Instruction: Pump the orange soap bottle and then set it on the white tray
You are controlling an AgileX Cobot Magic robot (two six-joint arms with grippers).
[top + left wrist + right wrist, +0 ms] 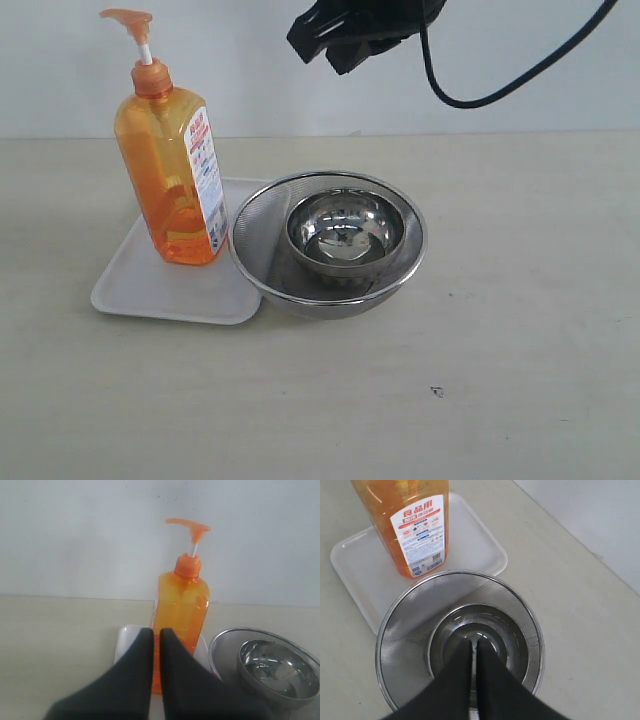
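Note:
The orange soap bottle (175,180) stands upright on the white tray (140,292), with its pump head raised on the white stem. In the left wrist view the bottle (182,600) rises just beyond my left gripper (156,632), which is shut with nothing between its fingers; the tray (127,637) shows beside them. My left gripper is out of the exterior view. High over the table, my right gripper (325,52) hangs shut and empty. In the right wrist view it (474,642) hovers above the steel bowl, and the bottle's label (417,530) and the tray (472,545) lie beyond.
A round steel mesh strainer (258,232) sits against the tray's right edge and overlaps its corner. A shiny steel bowl (345,232) rests inside it. A black cable (500,90) hangs at the top right. The tabletop is beige, with a white wall behind.

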